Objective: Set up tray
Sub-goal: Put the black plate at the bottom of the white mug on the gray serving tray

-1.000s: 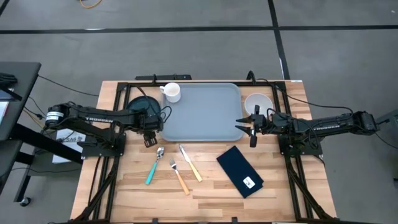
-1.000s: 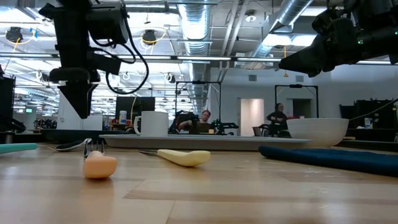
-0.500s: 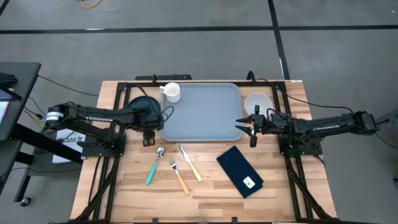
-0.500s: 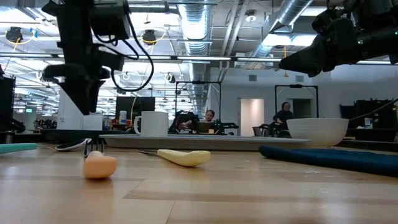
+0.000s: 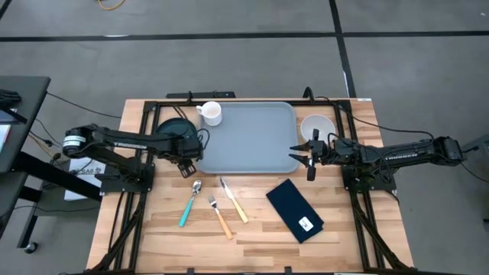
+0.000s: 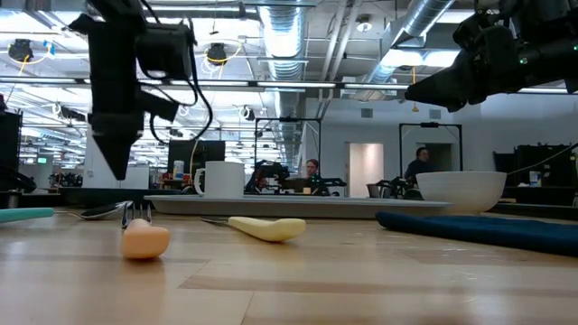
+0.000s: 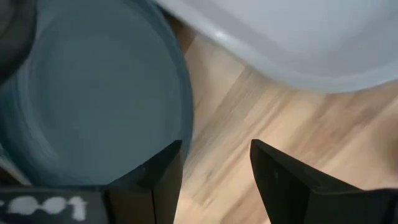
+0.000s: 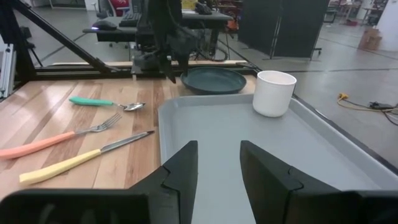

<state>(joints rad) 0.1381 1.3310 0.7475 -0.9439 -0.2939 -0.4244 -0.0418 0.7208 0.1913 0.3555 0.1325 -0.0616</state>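
Observation:
The light grey-blue tray (image 5: 248, 141) lies flat at the table's far middle, with a white mug (image 5: 211, 114) standing in its far left corner. My left gripper (image 5: 186, 169) points down, open, above bare wood between the dark plate (image 7: 93, 93) and the tray's near left corner (image 7: 298, 37), touching neither. My right gripper (image 5: 299, 153) is held level and open over the tray's near right corner (image 8: 205, 124), with nothing between its fingers. In the low view my left gripper (image 6: 116, 162) hangs clear above the table.
A white bowl (image 5: 316, 126) stands right of the tray. On the wood in front lie a teal-handled spoon (image 5: 189, 203), an orange-handled fork (image 5: 221, 217), a yellow-handled knife (image 5: 234, 200) and a navy napkin (image 5: 295, 210). Black frame rails run along both table sides.
My left gripper has rolled about its own pointing line while staying above the wood beside the plate, still open. The right arm and all objects have kept still.

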